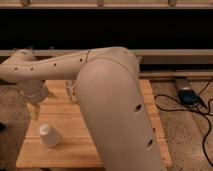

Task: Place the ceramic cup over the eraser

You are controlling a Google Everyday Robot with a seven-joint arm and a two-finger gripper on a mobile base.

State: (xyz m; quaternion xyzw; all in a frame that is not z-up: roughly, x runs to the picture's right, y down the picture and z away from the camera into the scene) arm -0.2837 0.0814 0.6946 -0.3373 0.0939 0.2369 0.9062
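Apparently the cup stands upside down near the front left corner of the table, and the gripper just above it could knock it over.

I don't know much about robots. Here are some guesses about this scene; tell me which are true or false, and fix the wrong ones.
1. A white cup sits on the wooden table. True.
2. The gripper is holding the cup in the air. False: the cup rests on the table, and the gripper hangs above and slightly left of it, apart from it.
3. The cup is near the table's right edge. False: it is at the front left part.
4. Dark cables lie on the floor to the right of the table. True.
5. The eraser is in plain sight beside the cup. False: no eraser can be seen.
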